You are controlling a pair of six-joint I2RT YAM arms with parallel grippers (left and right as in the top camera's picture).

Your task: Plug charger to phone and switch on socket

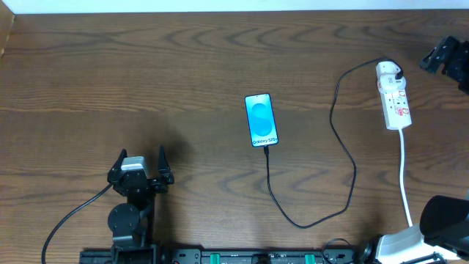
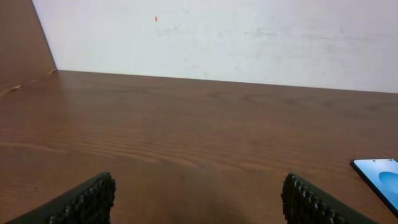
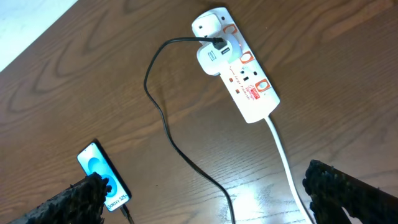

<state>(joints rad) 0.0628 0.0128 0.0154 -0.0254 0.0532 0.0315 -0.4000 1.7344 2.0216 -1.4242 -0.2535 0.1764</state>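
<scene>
- left gripper (image 2: 199,205) jaws spread, empty; blue-screened rectangular phone (image 2: 380,177) outside their right finger (cut off)
- right gripper (image 3: 205,199) jaws spread; narrow white power strip (image 3: 239,68), thin black cable (image 3: 168,124) ahead

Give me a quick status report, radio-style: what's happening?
Open and empty: left end effector, right end effector. The charger looks plugged into phone and socket. Switch state unclear. Nothing blocking.

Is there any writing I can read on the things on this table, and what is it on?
"Galaxy S25": dark letters on the phone, on its blue screen.
Red markings and a small red label on the socket: too small to read.
No other writing is visible.
</scene>
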